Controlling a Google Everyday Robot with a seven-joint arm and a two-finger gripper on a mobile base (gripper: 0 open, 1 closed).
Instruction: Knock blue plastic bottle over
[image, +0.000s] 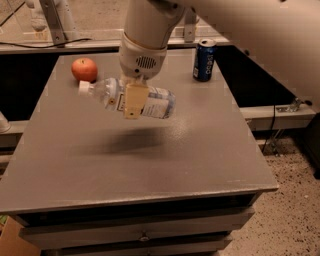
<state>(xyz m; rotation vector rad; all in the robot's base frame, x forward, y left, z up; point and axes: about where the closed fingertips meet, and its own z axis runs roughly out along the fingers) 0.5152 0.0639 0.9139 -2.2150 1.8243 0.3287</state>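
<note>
**Bottle lies sideways in the tool above the bench**

The blue plastic bottle (107, 93) is on its side and close to level. Its white cap (84, 89) points toward the left of the view and sits a little higher than its base. The neck and shoulder are clear plastic. A white-and-blue label (160, 103) wraps the body, and its dark print is too small to read.

The tool (133, 107) is closed around the middle of the bottle. One tan finger pad (132, 97) crosses the front of the label, and the other finger is hidden behind the bottle. The white arm (145, 45) comes down from the top of the view and blocks the part of the bench straight behind the bottle.

The bottle hangs over the rear middle of the grey bench (200, 155). It looks clear of the surface, because its shadow (132, 142) falls on the top apart from it, nearer the front edge.

A red apple (84, 69) rests on the bench near the back left corner, just beyond the cap end but not touching it. A dark blue soda can (204, 60) stands upright near the back right, well apart from the bottle's base.

Below the front edge of the bench is a drawer (145, 235). Speckled floor (295, 210) shows at the lower right.
</note>
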